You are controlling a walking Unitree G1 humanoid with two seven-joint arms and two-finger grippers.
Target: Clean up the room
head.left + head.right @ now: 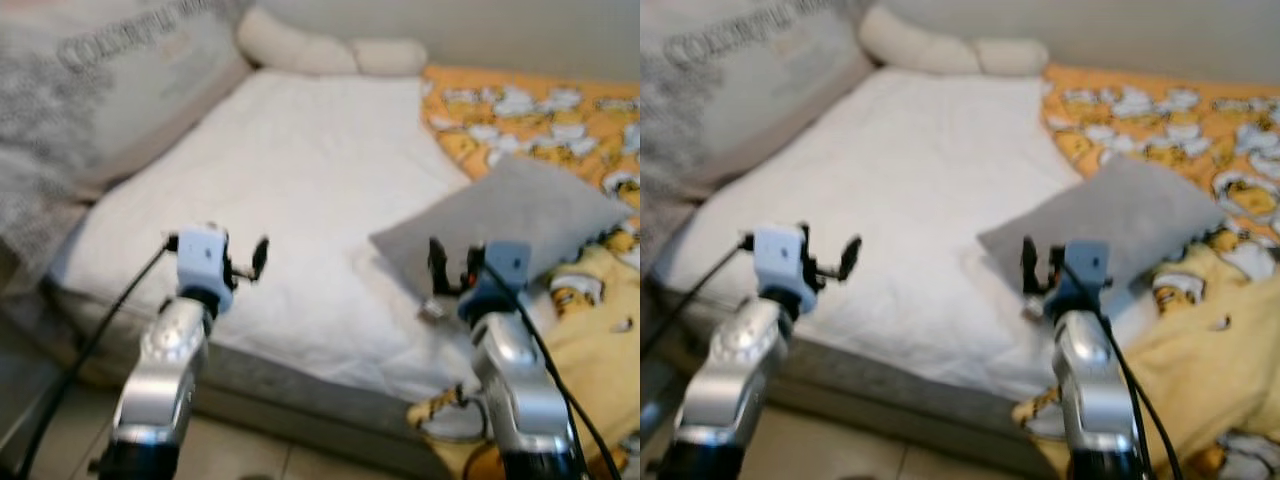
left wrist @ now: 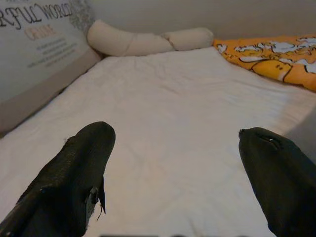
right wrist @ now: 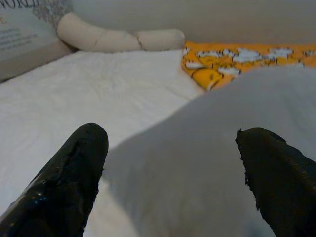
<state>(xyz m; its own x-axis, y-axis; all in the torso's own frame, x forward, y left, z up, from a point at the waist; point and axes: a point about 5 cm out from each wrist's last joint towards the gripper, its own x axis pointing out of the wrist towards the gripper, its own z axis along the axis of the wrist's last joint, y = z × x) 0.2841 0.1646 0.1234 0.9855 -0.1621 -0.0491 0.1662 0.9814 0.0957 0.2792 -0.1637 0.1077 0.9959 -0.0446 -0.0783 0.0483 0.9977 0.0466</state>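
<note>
Nearest the camera, both silver arms were raised over the near edge of the bed (image 1: 300,180). The left gripper (image 1: 245,262) was held released, its two black fingers (image 2: 74,173) spread wide above the bare white sheet, with nothing between them. The right gripper (image 1: 450,270) was likewise held released and empty, its fingers (image 3: 69,173) spread apart and poised just above the near corner of a grey pillow (image 1: 510,225); whether that corner was touched could not be told. The grey pillow was seen lying flat directly ahead of the right gripper, partly on the white sheet and partly on an orange cartoon-print blanket (image 1: 540,110), which extended beyond and to the right of that gripper. A yellow part of the same bedding (image 1: 590,330) was draped off the bed just right of the right arm. Well ahead of the left gripper, a cream bolster (image 2: 143,42) was laid along the far end of the bed, and a printed headboard cushion (image 1: 110,70) was seen to that gripper's left.
</note>
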